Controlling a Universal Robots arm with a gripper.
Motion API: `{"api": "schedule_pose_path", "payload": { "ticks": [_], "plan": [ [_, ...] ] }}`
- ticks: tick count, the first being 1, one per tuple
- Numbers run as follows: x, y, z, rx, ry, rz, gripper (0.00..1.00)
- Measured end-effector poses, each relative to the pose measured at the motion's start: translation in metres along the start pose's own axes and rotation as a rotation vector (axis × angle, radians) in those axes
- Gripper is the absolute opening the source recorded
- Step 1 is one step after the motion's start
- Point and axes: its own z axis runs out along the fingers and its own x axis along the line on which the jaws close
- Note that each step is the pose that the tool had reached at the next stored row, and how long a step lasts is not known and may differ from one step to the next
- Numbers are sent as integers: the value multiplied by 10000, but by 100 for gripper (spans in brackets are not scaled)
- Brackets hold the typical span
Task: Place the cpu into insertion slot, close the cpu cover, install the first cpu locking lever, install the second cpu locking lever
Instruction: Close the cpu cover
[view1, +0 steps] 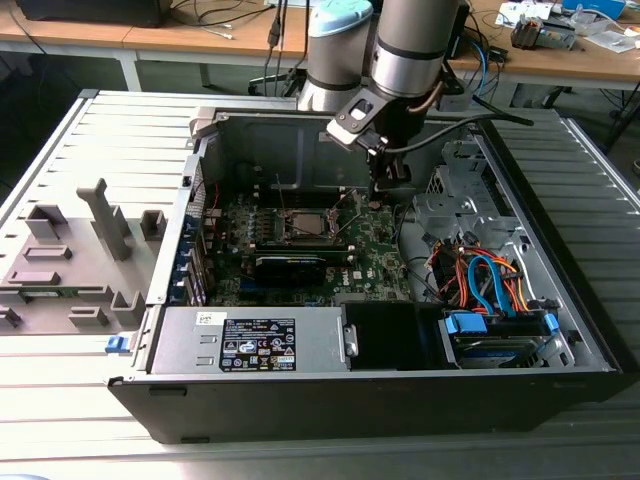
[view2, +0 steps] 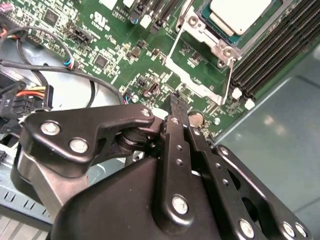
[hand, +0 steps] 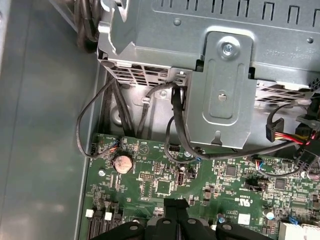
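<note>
The tool is pinched together with nothing gripped, held above the motherboard near the coin cell. The cpu is seated in the insertion slot, to the exterior view's left of the tool.

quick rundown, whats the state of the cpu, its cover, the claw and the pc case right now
cpu: seated in the insertion slot, metal top up
cpu cover: looks open, not over the cpu
claw: shut, empty, just above the board beside the slot
pc case: side panel off, lying on its side
</note>
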Motion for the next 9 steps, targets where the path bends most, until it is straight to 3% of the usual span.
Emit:
{"api": "schedule_pose_path", "payload": {
  "ticks": [1, 3, 9],
  "plan": [
    [0, 13, 44, 2, -1, -1, 11],
    [1, 13, 74, 2, 0, 0, 11],
    [16, -79, 103, 2, 0, -1, 11]
  ]
}}
